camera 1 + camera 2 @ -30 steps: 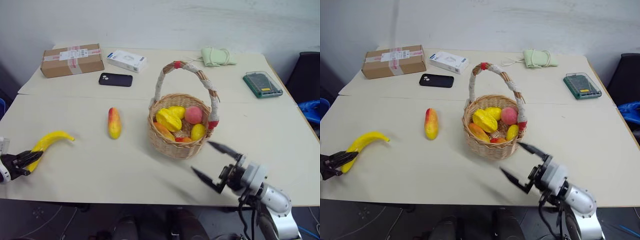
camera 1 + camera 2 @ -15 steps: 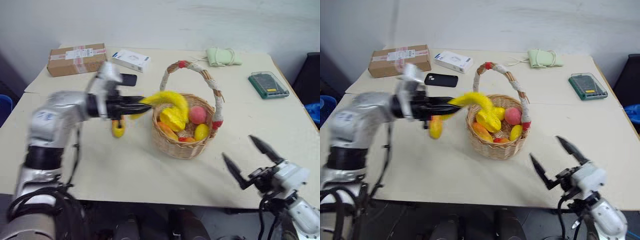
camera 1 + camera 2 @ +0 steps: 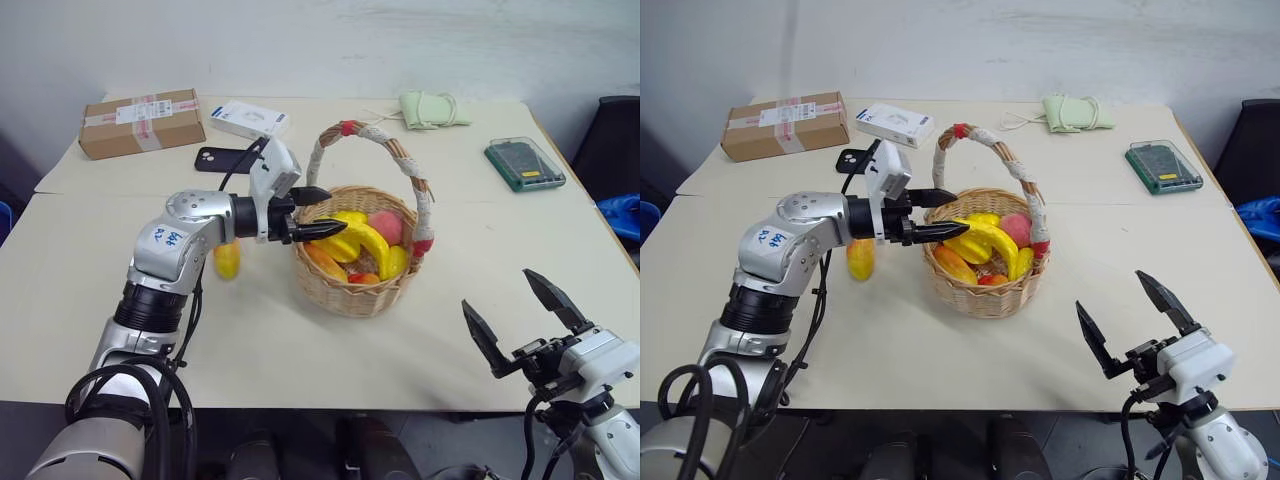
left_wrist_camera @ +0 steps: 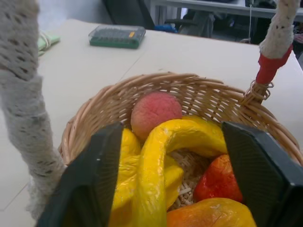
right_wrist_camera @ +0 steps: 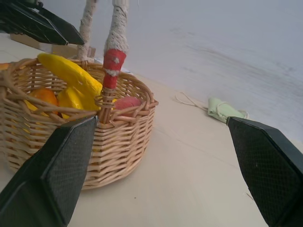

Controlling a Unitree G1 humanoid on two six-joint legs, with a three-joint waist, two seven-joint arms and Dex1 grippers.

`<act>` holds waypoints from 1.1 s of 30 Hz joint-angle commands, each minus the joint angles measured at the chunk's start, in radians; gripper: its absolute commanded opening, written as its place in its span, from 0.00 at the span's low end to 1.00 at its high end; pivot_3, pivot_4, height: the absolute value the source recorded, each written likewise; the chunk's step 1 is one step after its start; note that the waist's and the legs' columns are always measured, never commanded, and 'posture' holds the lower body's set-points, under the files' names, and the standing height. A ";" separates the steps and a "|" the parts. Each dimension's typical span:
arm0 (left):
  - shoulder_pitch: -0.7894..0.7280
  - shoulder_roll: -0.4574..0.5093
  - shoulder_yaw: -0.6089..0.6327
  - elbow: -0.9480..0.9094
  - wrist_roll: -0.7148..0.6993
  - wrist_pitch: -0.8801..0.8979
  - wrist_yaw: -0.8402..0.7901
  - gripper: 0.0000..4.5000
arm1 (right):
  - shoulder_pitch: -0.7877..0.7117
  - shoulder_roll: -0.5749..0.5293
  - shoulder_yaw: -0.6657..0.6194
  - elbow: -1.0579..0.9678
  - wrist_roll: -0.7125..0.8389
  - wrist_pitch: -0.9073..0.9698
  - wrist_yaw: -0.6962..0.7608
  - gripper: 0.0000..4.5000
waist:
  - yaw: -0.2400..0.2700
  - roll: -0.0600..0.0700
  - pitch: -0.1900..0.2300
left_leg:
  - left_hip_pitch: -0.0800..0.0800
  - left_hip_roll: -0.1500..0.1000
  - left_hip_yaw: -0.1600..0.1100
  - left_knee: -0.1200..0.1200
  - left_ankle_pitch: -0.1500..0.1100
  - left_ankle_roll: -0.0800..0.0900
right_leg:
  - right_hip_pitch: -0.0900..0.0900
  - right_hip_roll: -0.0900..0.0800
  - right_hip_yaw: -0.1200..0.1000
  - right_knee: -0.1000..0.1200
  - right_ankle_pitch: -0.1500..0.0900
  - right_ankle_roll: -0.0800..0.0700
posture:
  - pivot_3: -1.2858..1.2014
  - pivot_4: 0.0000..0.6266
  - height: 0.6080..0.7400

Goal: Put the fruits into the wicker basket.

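Since a second ago the left hand [image 3: 308, 211] has swung from the desk's left edge to the rim of the wicker basket [image 3: 352, 290], carrying the banana [image 3: 368, 240] with it; now its fingers stand apart and the banana lies loose inside the basket, on top of the other fruit. The right hand [image 3: 525, 310] has drawn back toward the near right corner of the desk [image 3: 250, 340].

From the head views, the left hand's two black fingers sit level at the basket's left rim, spread, gripping nothing. The mango [image 3: 227, 260] lies on the desk left of the basket, partly behind the left forearm. The right hand hovers wide open and empty, well apart from the basket. A black phone [image 3: 222, 157], a cardboard box [image 3: 140, 121] and a white box [image 3: 250, 118] sit at the back left.

Looking along the left wrist, both fingers [image 4: 90, 184] frame the banana [image 4: 161, 161] without touching it; a pink peach [image 4: 154, 111] lies behind.

Looking along the right wrist, the fingers [image 5: 52, 175] are spread wide beside the basket [image 5: 118, 142], clear of it.
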 commanded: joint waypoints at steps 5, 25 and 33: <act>0.332 0.197 0.328 -0.011 -0.058 -0.203 -0.115 0.87 | -0.027 -0.035 0.012 -0.034 0.080 0.024 0.057 1.00 | -0.023 0.002 0.001 | 0.002 0.007 0.002 -0.001 -0.001 -0.001 | 0.000 0.001 0.001 0.002 -0.002 -0.003 | 0.52 0.24 1.00; 0.971 0.241 0.920 0.044 -0.112 -0.192 0.224 0.99 | -0.142 -0.127 0.284 0.038 0.069 -0.055 0.365 1.00 | 0.011 -0.010 -0.002 | 0.001 0.009 -0.001 -0.001 -0.011 0.003 | 0.001 -0.011 -0.013 -0.002 -0.005 -0.011 | 0.52 0.24 1.00; 0.714 0.318 0.603 -0.209 -0.249 0.171 0.244 0.99 | -0.130 -0.114 0.279 0.073 0.078 -0.076 0.372 1.00 | 0.024 -0.008 -0.001 | -0.001 0.009 0.005 -0.003 -0.010 0.003 | 0.005 -0.018 -0.016 -0.009 -0.005 -0.016 | 0.52 0.24 1.00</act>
